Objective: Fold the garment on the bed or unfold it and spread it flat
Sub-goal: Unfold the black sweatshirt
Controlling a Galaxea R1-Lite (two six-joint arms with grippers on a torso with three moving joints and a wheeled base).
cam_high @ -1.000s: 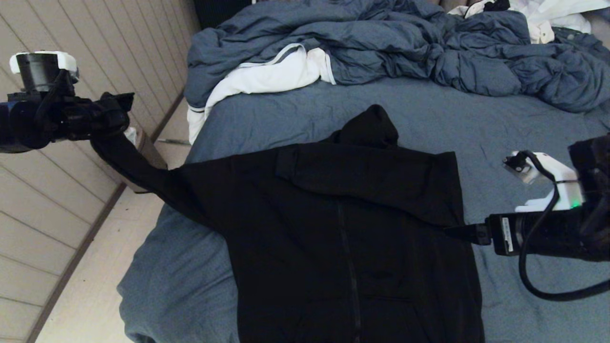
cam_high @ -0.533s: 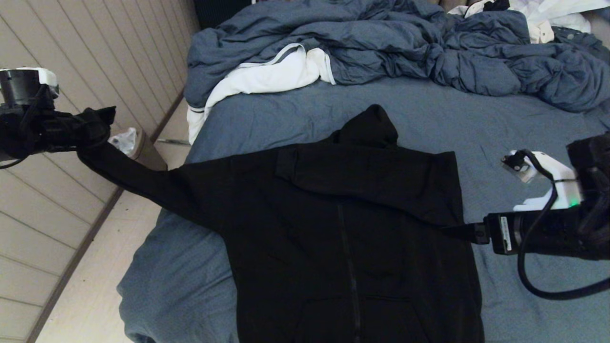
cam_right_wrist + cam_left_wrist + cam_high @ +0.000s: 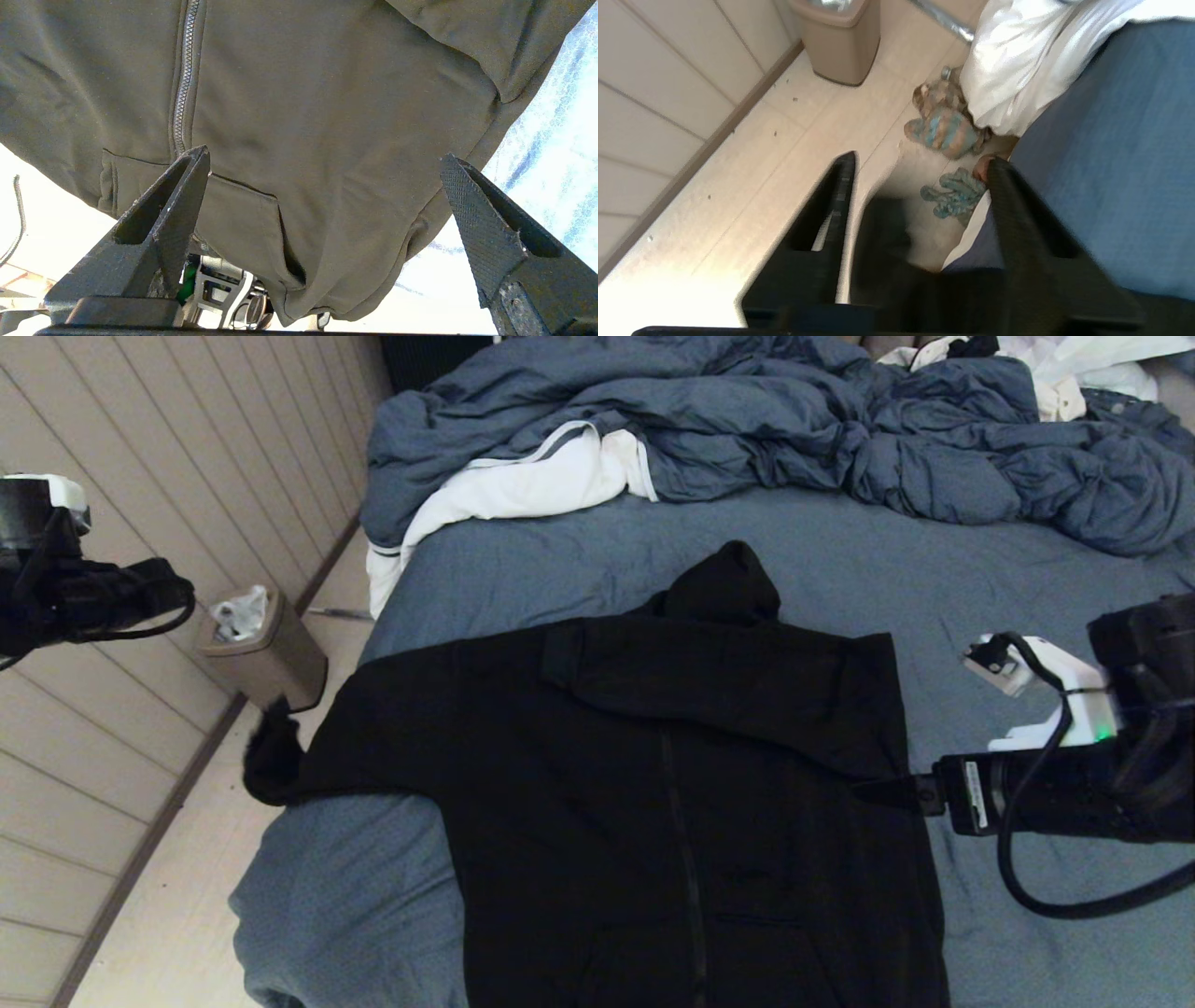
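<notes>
The garment (image 3: 672, 784), a black zip-front hoodie, lies front up on the bed (image 3: 560, 560), hood (image 3: 724, 583) pointing away. One sleeve is folded across its chest (image 3: 709, 681). The other sleeve's cuff (image 3: 271, 767) hangs off the bed's left edge. My left gripper (image 3: 173, 597) is out over the floor, left of the bed, open (image 3: 920, 161), with the blurred black sleeve (image 3: 882, 233) below its fingers. My right gripper (image 3: 882, 791) stands open at the hoodie's right edge; in the right wrist view (image 3: 324, 154) its fingers straddle the front panel beside the zip (image 3: 184, 79).
A tan waste bin (image 3: 261, 649) stands on the floor by the wall. A white cloth with grey trim (image 3: 523, 490) and a rumpled blue-grey duvet (image 3: 794, 420) lie at the bed's far end. Slippers and a rag (image 3: 945, 128) lie on the floor beside the bed.
My left gripper opened and let go of the sleeve, which dropped from its stretched-out position to hang over the bed's left edge. The left arm drew further left. The right arm shifted slightly left.
</notes>
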